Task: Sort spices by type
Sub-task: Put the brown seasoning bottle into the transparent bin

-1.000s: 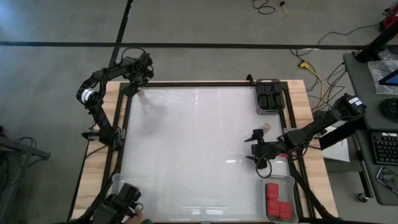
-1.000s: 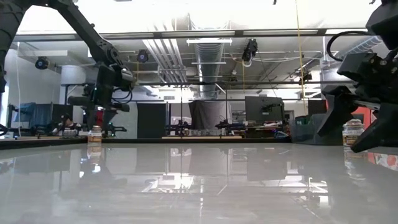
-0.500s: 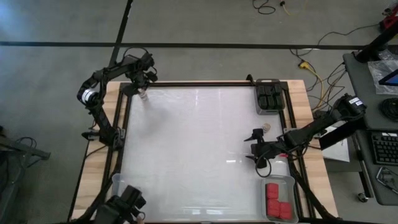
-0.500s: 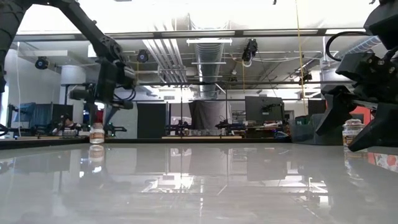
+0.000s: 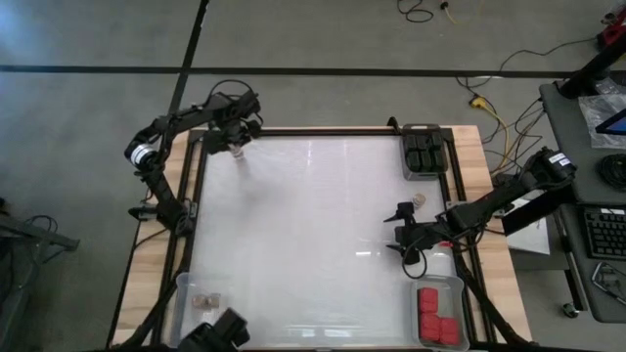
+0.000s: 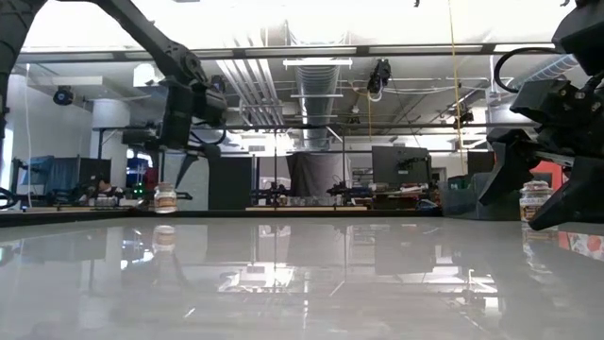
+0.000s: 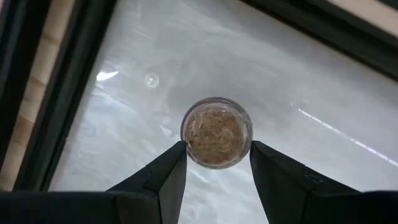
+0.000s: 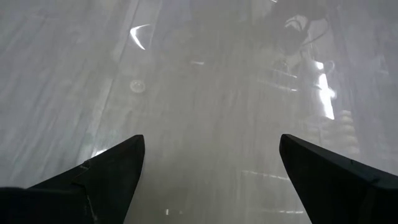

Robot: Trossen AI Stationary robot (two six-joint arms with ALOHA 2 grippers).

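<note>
The left hand [image 7: 217, 158] pinches a clear-topped jar [image 7: 216, 132] of brown spice; the right hand [image 8: 208, 162] is spread.

I look in all four views and I find no text, label, brand, number or sign that I can read. The small jar [image 7: 216, 132] under my left wrist camera shows only brown spice through its clear top, without any writing on it.
</note>
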